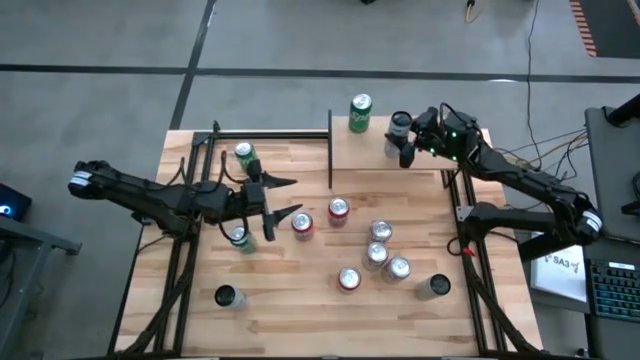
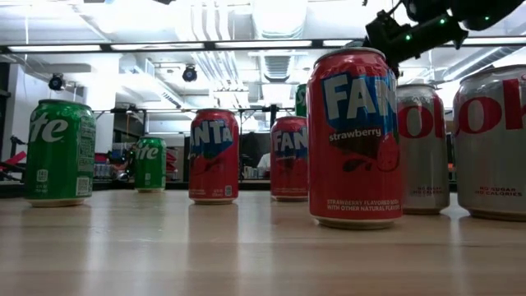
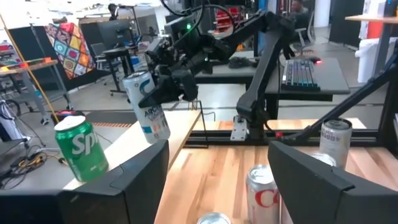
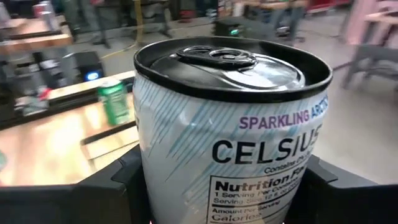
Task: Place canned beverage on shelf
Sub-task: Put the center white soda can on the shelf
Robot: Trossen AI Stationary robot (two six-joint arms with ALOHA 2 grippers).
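Celsius can, seemingly tilted, sits clamped in right end effector above shelf.

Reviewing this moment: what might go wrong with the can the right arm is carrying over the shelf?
The right gripper holds the Celsius can tilted above the shelf; released like that, it may topple. A green Sprite can already stands nearby and might get knocked. The left gripper waits high above the table's cans.

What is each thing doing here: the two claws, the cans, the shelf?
Right gripper: shut on Celsius can, over the shelf.
Celsius can: held, tilted.
Shelf: one green can standing on it.
Left gripper: open, empty, over the table.
Cans on the table: upright.
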